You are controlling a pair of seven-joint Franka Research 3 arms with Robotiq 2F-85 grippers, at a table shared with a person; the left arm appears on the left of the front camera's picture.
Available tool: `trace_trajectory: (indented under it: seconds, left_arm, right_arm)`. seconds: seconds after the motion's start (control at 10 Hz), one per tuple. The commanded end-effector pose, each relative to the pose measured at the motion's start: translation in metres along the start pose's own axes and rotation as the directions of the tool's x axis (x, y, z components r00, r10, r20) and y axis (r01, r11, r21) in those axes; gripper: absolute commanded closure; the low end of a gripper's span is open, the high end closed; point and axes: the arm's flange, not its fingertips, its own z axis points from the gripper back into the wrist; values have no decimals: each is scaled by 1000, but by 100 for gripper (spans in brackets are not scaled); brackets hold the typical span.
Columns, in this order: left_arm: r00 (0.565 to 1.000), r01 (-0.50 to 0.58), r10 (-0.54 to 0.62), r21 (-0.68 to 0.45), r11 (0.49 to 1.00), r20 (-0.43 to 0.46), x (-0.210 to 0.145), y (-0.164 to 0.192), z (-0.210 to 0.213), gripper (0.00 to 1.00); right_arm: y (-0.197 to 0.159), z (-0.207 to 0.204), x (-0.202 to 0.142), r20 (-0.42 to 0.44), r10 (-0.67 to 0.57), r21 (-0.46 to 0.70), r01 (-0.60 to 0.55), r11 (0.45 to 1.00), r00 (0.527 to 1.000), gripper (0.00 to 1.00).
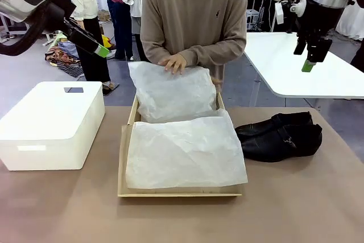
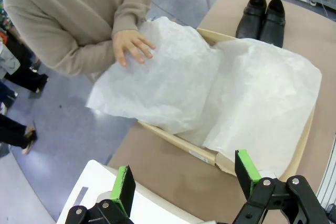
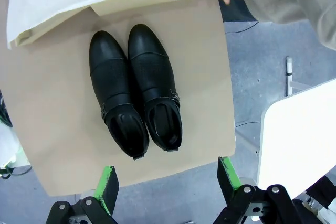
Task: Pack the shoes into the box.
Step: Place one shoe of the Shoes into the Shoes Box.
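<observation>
- The shoes (image 3: 135,90) lie side by side on the tabletop (image 3: 47,103), just beside the box (image 1: 179,192), beneath the right jaws, which stand apart and well above them.
- The left jaws, also apart, hover off the box's left side, well apart from the shoes.
- A person's hand (image 1: 173,62) rests on tissue paper (image 1: 182,152) at the box's far end.
</observation>
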Motion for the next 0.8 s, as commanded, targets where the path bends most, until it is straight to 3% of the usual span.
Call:
trace_trajectory:
  seconds: [0.0, 0.3, 0.7]
  left_arm:
    - [1000, -4, 4, -11, 1000, 11, -2, 0, 1, 0]
    - [1000, -4, 4, -11, 1000, 11, -2, 0, 1, 0]
    - [1000, -4, 4, -11, 1000, 11, -2, 0, 1, 0]
  right_arm:
    - [-14, -8, -7, 29, -20, -19, 20, 1000, 999, 0]
    - [-34, -35, -22, 43, -58, -60, 60, 996, 997, 0]
    - [-61, -85, -37, 26, -19, -80, 21, 997, 999, 0]
